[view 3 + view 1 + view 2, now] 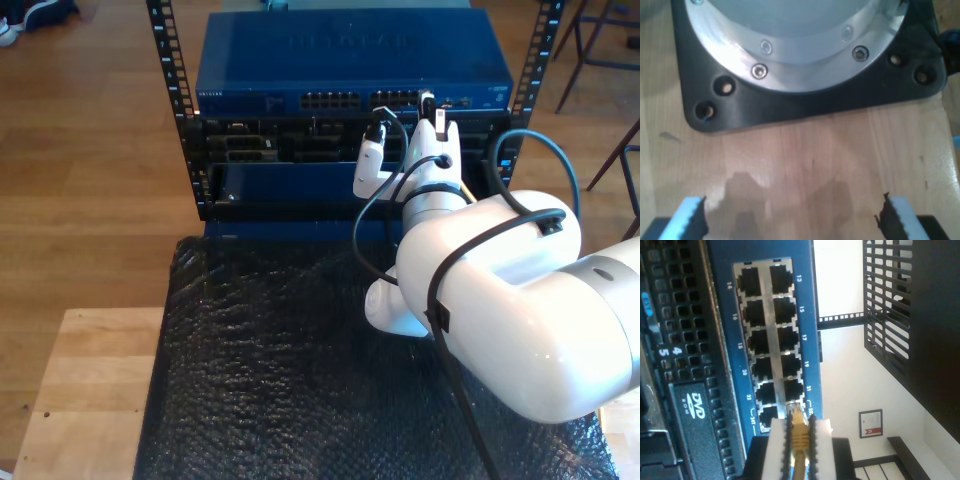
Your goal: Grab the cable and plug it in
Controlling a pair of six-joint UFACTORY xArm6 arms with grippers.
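- The second gripper clamps the thin yellow network cable, its clear plug at the blue switch's port block.
- The first gripper hangs spread open above a wooden tabletop, near a black base plate.

My second gripper's pads cover most of the cable; its clear plug tip blurs against the switch's ports, so seating cannot be told. From the exterior view, the white arm at four o'clock hides the rack's lower front. The black mount plate is cut off at twelve o'clock.
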